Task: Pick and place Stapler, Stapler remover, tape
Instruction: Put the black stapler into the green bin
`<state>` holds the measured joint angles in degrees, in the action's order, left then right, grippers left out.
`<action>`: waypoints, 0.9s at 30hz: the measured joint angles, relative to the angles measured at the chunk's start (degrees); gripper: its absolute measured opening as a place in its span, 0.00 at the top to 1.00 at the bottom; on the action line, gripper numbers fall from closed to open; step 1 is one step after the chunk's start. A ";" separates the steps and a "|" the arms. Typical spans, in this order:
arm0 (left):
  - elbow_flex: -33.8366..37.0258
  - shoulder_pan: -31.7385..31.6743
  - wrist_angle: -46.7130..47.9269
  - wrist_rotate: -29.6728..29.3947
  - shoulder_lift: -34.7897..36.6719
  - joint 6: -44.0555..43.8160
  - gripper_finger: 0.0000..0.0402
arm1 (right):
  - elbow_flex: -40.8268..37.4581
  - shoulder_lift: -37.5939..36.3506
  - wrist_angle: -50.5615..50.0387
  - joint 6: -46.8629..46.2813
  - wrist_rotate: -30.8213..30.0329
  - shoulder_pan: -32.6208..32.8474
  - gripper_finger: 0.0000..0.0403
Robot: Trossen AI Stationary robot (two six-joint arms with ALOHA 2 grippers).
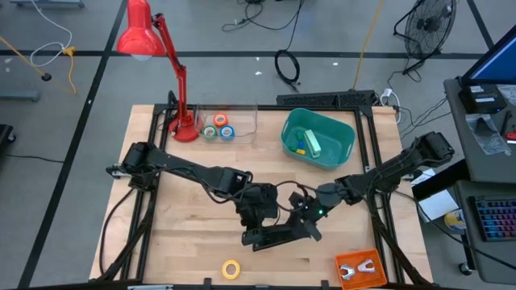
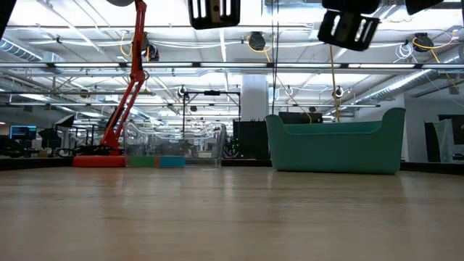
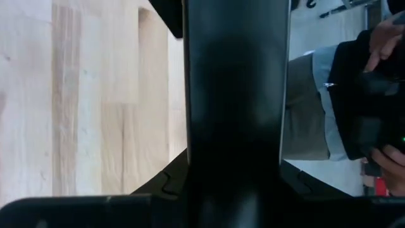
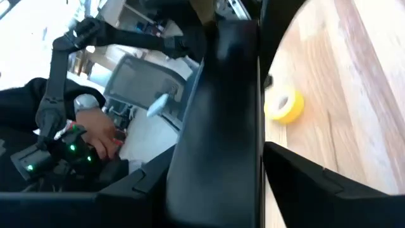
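The black stapler [image 1: 280, 236] hangs above the table's near middle, lying roughly left to right. My left gripper [image 1: 258, 221] is shut on it near its left end; in the left wrist view the stapler [image 3: 234, 107] fills the gap between the fingers. My right gripper [image 1: 306, 225] stands open at the stapler's right end, and the bar [image 4: 221, 114] runs between its fingers. A yellow tape roll [image 1: 231, 269] lies flat near the front edge. Orange, green and blue rolls [image 1: 218, 129] sit in a clear box at the back. An orange tray with two grey-white pieces in it lies at the front right. My left gripper pinches the stapler's two long sides [image 3: 196, 171] between its two fingers, near the bar's left end. The fingers slant down from the table's far side and lie across it. The stapler is lifted clear of the table. My right gripper's fingers [image 4: 304, 177] flank the bar; whether they touch it I cannot tell.
A teal bin [image 1: 345, 143] stands at the back right and a red desk lamp [image 1: 184, 129] at the back left beside the clear box. A person's hand [image 3: 386, 38] shows beyond the table. Bare wood [image 1: 177, 234] lies under and left of the grippers.
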<state>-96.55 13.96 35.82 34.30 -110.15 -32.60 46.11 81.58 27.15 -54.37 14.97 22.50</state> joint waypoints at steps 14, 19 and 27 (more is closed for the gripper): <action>-0.04 0.91 -0.31 2.24 0.01 -0.73 0.69 | -0.04 -1.20 1.68 -1.57 -1.35 -1.16 0.37; -0.04 0.92 -0.58 2.37 0.02 -0.89 0.69 | -0.04 -1.18 1.84 -2.98 -1.24 -0.86 0.38; -0.04 0.81 -1.15 1.84 0.02 -0.51 0.69 | -0.04 -1.20 1.80 -4.41 -1.18 -0.26 0.39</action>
<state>-96.60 14.76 34.66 36.14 -110.13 -33.12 46.06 80.38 28.95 -58.78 13.79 22.24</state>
